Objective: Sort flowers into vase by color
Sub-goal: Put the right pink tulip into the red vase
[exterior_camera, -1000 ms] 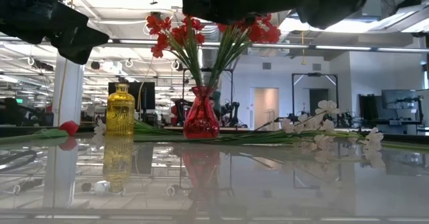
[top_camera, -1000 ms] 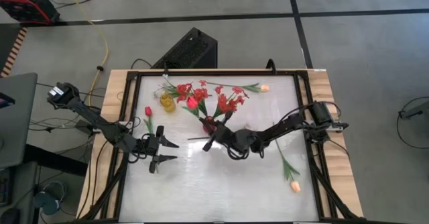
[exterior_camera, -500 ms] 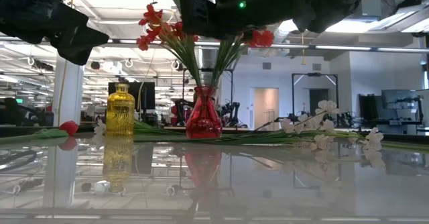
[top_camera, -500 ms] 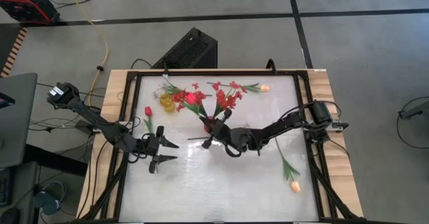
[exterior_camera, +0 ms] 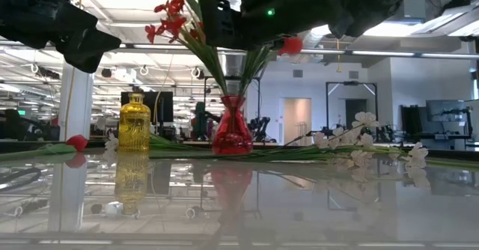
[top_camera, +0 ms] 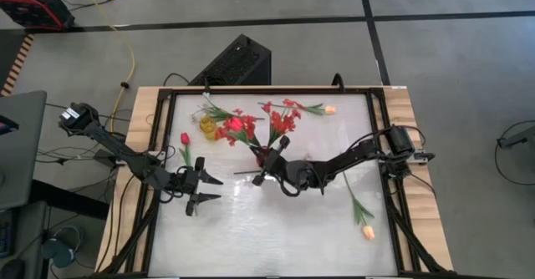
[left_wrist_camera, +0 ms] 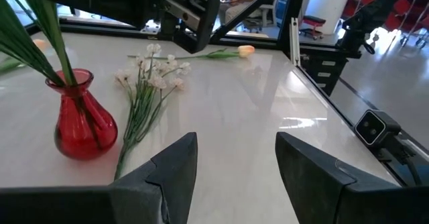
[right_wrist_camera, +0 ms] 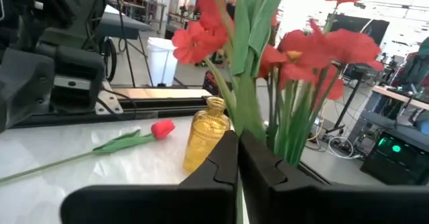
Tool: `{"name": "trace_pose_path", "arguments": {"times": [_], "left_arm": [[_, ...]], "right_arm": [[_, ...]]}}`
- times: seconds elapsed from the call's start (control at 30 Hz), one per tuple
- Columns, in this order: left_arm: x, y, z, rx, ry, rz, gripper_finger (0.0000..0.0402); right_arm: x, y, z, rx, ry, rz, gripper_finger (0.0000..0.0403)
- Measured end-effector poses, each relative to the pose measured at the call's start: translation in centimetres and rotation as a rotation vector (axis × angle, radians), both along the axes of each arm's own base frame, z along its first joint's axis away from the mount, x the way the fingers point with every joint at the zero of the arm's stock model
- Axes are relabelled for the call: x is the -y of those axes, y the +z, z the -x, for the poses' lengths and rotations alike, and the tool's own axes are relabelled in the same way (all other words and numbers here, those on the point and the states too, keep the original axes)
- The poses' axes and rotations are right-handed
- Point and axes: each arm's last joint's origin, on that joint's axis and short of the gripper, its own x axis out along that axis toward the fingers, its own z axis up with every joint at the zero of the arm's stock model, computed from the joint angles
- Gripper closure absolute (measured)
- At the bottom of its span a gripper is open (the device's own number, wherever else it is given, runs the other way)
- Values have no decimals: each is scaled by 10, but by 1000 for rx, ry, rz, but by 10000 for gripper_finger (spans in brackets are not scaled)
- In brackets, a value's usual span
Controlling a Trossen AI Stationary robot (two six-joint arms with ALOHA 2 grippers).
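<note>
The right tool (top_camera: 278, 148) hovered just above the red vase (top_camera: 262, 154) near the middle of the tabletop (top_camera: 276, 220), its fingers nearly pressed together around a green stem among the red flowers (top_camera: 280, 122). To finish well, it seemed wise to let the stem drop straight down the neck before lifting away, so the vase stayed upright. The left tool (top_camera: 206, 188), spread wide and empty, waited near the left edge.
</note>
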Motion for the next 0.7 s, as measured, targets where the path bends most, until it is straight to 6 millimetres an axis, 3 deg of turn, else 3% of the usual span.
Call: {"name": "trace_pose_path", "arguments": {"times": [0.23, 0.7], "left_arm": [[0, 0, 0, 0, 0, 0, 212], [0, 0, 0, -1, -1, -2, 212]], "right_arm": [[-1, 1, 0, -10, 2, 14, 343], [-23, -2, 8, -108, -74, 97, 341]]}}
